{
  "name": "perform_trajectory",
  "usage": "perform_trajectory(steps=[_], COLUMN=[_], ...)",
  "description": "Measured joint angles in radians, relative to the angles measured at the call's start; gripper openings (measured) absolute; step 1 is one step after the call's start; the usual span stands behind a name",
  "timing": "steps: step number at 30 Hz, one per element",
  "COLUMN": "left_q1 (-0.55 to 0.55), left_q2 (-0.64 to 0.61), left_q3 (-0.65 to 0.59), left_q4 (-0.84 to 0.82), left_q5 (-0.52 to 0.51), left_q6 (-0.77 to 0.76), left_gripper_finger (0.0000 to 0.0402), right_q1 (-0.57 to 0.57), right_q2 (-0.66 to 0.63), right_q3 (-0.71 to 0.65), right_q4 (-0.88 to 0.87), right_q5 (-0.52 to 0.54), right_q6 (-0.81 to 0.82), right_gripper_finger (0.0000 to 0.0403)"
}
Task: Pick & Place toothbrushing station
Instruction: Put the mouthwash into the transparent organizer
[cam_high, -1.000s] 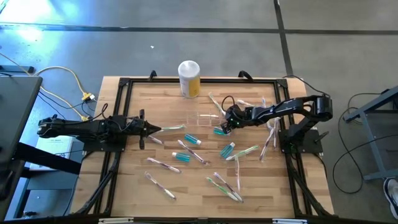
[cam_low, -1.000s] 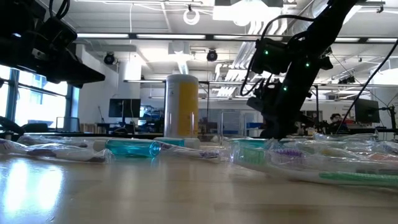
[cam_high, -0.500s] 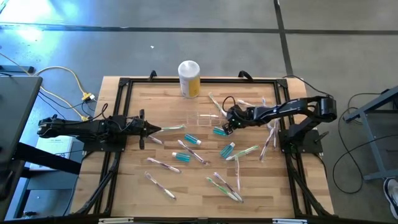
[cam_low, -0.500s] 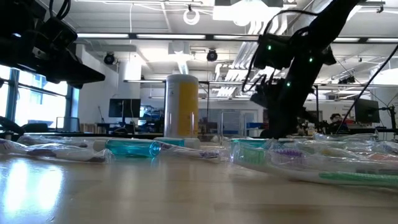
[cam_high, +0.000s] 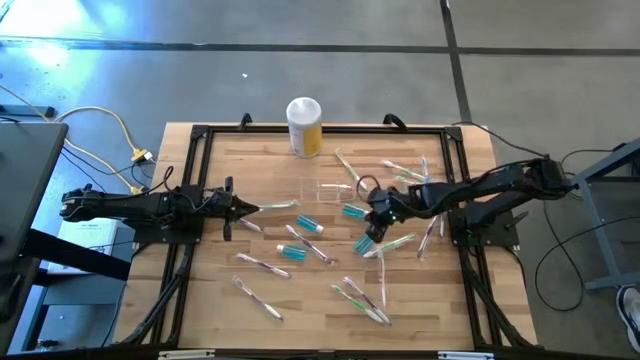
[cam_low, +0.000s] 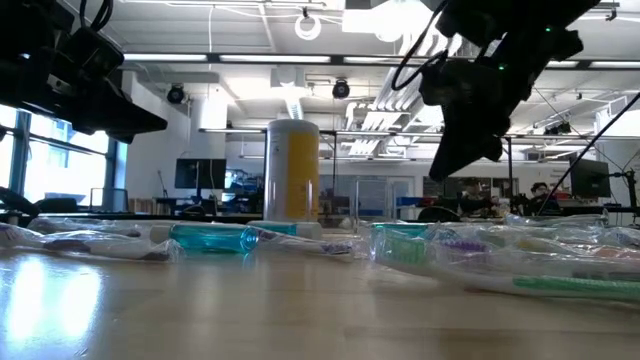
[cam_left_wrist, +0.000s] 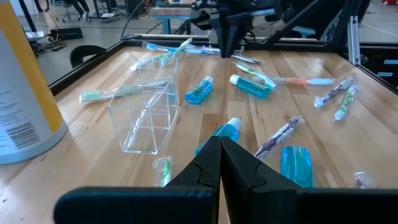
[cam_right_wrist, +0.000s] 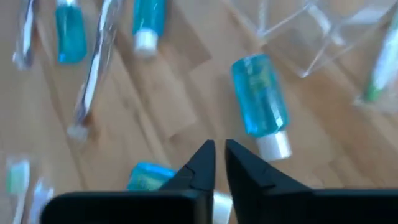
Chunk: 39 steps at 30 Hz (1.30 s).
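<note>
Judging from how things lie, you have almost all the work left: the station (cam_high: 322, 192) lies on its side on the table (cam_high: 200, 290), far of centre, near the canister (cam_high: 304, 126), with nothing gripping it. Your right gripper (cam_high: 372, 233) hangs above the bottles (cam_high: 366, 241) right of centre, fingers a narrow slit apart, empty. Your left gripper (cam_high: 245, 208) waits at the left, closed, empty. You have one station, one canister, four blue bottles, and many wrapped brushes (cam_high: 258, 297) I cannot count.

The yellow canister (cam_left_wrist: 25, 93) carries a barcode and small print, too blurred to read.
</note>
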Motion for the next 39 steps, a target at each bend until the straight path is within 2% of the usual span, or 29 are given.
perform_trajectory(steps=[3,8,13,18,33,39], left_q1=[0.000,0.000,0.000,0.000,0.000,0.000], left_q2=[0.000,0.000,0.000,0.000,0.000,0.000], left_q3=[0.000,0.000,0.000,0.000,0.000,0.000], left_q4=[0.000,0.004,0.004,0.002,0.001,0.001], left_q5=[0.000,-0.003,-0.004,-0.004,-0.004,-0.004], left_q6=[0.001,0.002,0.002,0.002,0.002,0.002], left_gripper_finger=[0.0001,0.0001,0.0000,0.0001,0.0001,0.0001], right_q1=[0.022,0.029,0.028,0.028,0.027,0.027], right_q2=[0.011,0.014,0.014,0.014,0.014,0.014], right_q3=[0.000,0.000,0.000,0.000,0.000,0.000], right_q4=[0.002,-0.009,-0.015,-0.016,-0.014,-0.014], right_q5=[0.011,0.092,0.122,0.116,0.104,-0.005], right_q6=[-0.038,-0.135,-0.222,-0.278,-0.265,-0.263], right_gripper_finger=[0.0089,0.0177,0.0224,0.0225,0.0220,0.0220])
